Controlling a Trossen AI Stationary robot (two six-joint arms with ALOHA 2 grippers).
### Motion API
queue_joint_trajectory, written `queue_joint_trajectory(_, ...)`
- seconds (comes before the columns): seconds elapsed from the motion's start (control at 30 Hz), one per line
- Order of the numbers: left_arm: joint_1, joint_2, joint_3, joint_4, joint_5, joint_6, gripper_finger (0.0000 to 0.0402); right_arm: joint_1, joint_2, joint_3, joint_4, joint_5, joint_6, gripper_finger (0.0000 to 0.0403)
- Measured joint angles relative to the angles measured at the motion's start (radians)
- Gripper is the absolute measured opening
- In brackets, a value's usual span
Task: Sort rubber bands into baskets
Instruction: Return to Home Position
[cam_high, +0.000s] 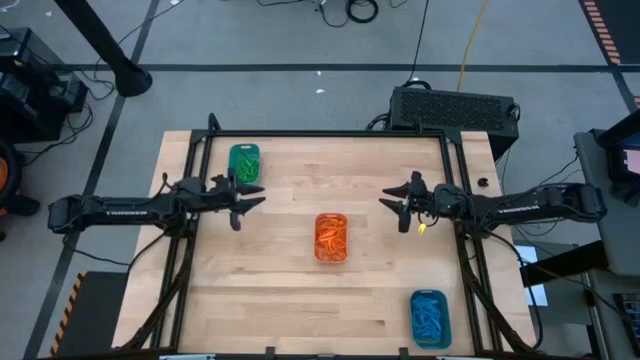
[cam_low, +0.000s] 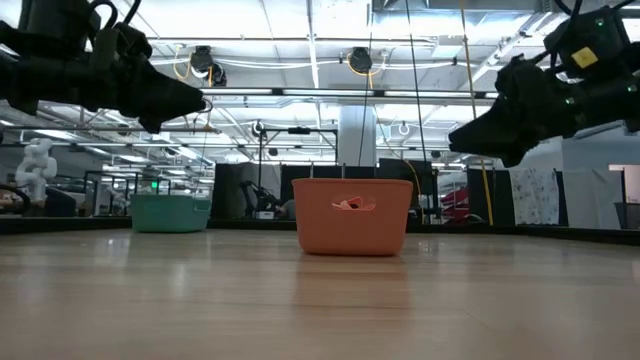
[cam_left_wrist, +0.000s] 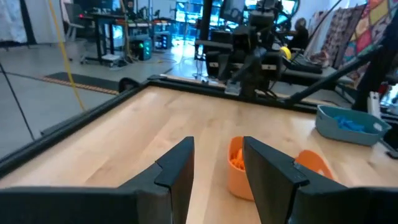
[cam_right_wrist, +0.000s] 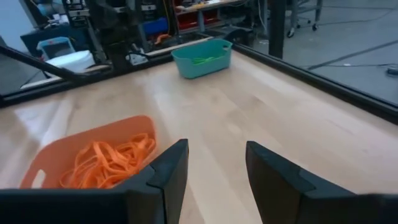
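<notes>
Smooth wooden table (cam_low: 320, 300), rounded orange plastic basket (cam_low: 352, 215)

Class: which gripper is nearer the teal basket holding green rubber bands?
Left. The left gripper hangs just beside the teal basket; the right gripper hangs across the table, past the orange basket.

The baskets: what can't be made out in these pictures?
High view: rubber bands too small to count.
Low view: walls hide most of what the orange basket and far teal basket hold; the other teal basket is out of frame.
Left wrist view: left gripper covers part of the orange basket.
</notes>
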Motion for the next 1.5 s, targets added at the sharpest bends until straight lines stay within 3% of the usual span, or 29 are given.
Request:
queue_joint_trajectory(0.23,0.012,-0.105,0.000,-0.074,0.015,-0.027,0.0143,-0.057,-0.188,-0.038,-0.163,-0.035,-0.021,0.0153)
queue_joint_trajectory(0.43,0.012,-0.142,0.000,-0.121,-0.042,-0.078,0.0143,-0.054,-0.360,-0.038,-0.369,-0.169,-0.064,0.0153)
queue_joint_trajectory(0.7,0.012,-0.142,0.000,-0.147,-0.185,-0.104,0.0143,-0.054,-0.583,-0.038,-0.577,-0.060,-0.103,0.0153)
queue_joint_trajectory(0.87,0.012,-0.142,0.000,-0.146,-0.191,-0.104,0.0143,-0.054,-0.601,-0.038,-0.590,-0.055,0.032,0.0153)
queue_joint_trajectory(1.5,0.012,-0.142,0.000,-0.145,-0.191,-0.104,0.0143,-0.054,-0.600,-0.038,-0.590,-0.055,0.034,0.0153)
